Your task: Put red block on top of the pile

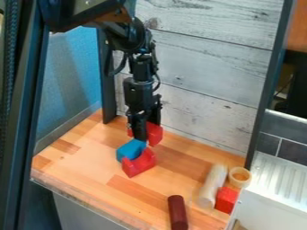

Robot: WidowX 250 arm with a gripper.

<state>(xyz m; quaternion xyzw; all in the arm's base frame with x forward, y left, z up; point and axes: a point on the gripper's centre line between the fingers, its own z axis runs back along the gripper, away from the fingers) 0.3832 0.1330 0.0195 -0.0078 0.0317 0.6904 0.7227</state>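
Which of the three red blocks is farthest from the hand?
The cube beside the pale cylinder, lower right. The upper block is in the hand; the notched block sits against the blue block.

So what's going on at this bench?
The robot arm has a red block in its pincer, just above and behind a small pile: a blue block together with another red block. The held block doesn't look placed on the pile yet. Off to the right lie a pale cylinder, a ring-shaped piece and a red cube, with a dark red cylinder nearer the front edge.
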